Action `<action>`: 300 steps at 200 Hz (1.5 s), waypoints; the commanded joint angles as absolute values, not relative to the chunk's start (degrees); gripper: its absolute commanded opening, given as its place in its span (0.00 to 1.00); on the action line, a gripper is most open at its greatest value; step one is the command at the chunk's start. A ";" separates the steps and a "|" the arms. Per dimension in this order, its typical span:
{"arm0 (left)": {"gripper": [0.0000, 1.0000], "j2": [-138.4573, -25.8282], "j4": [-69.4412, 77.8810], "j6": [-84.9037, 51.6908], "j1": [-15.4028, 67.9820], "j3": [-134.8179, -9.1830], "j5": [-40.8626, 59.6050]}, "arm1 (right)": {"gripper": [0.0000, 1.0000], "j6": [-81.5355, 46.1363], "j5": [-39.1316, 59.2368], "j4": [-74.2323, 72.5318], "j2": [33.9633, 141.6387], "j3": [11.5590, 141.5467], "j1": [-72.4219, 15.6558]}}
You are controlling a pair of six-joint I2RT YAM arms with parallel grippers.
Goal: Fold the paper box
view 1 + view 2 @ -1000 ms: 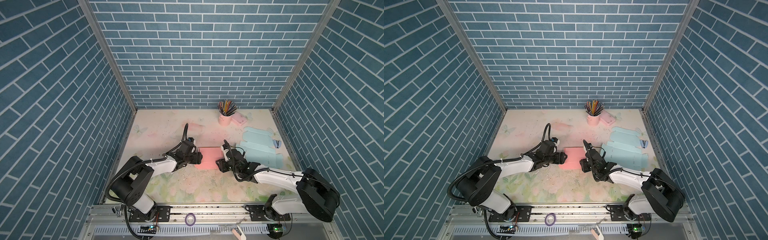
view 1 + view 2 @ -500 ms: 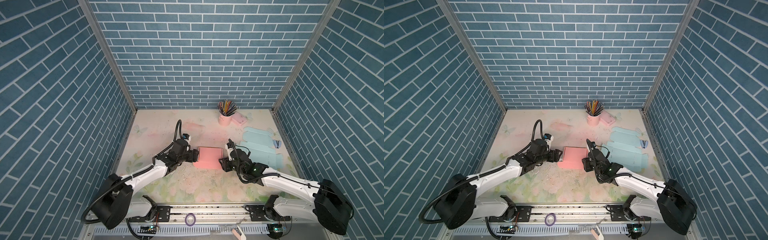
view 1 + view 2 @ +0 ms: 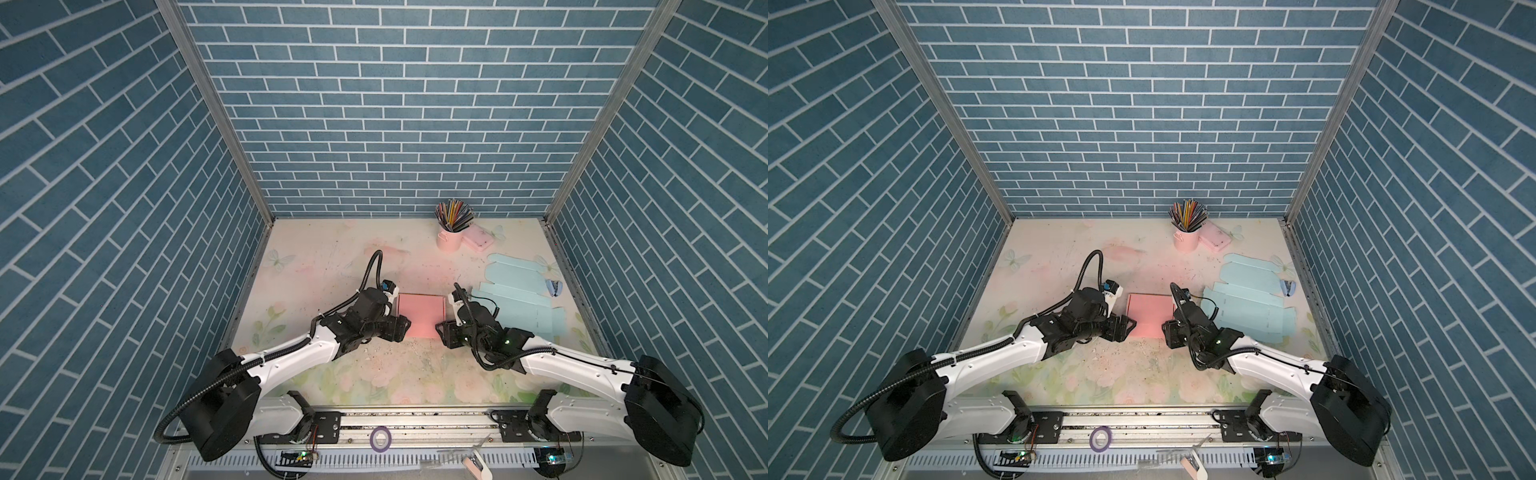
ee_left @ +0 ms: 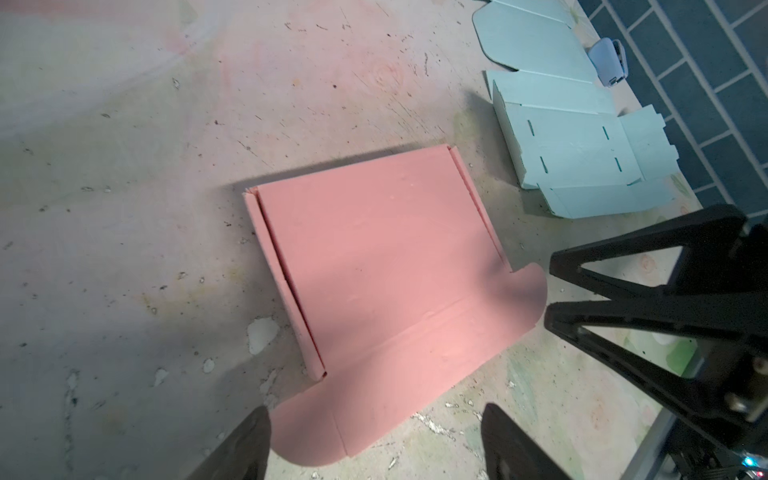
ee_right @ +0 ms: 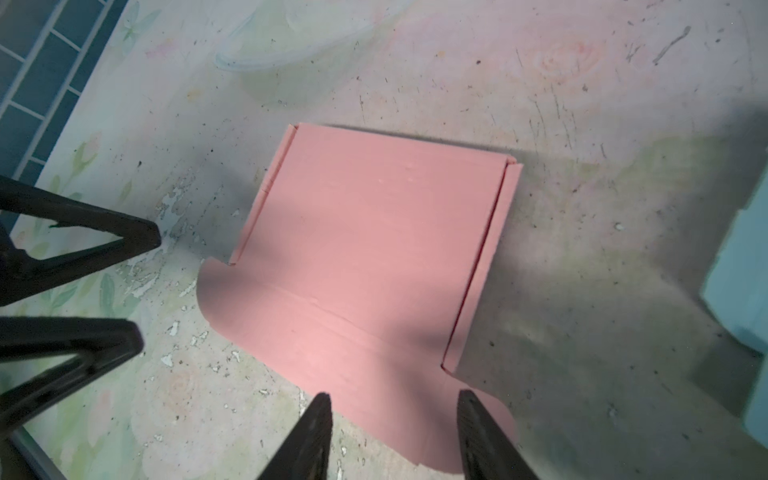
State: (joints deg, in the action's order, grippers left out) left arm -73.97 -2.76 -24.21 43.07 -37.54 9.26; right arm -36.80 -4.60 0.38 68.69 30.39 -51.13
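Pink paper box [image 3: 419,313] lying flat, L gripper [image 4: 376,409] wide — R gripper [image 5: 395,395] narrower, both holding nothing

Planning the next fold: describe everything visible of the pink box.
The pink box is card, lying flat on the table, lid down over side walls. Its front flap with two rounded ears lies untucked, nearest the robot. Left hand and right hand, both open, hover at an ear each; contact unclear.

Both top views look down from high at front, whole table [image 3: 324,257]; my wrist cameras sit close, angled down, sharing the pink box [image 4: 374,270]
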 commanded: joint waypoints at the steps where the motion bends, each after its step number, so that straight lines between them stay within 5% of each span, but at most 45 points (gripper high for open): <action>1: 0.81 -75.66 -1.31 -25.31 43.46 -36.31 10.13 | 0.51 -40.24 -4.06 -0.92 69.93 29.27 -51.45; 300: 0.78 -80.48 8.47 -32.84 48.07 -31.71 7.66 | 0.53 -44.14 -4.05 -7.14 74.59 28.11 -53.79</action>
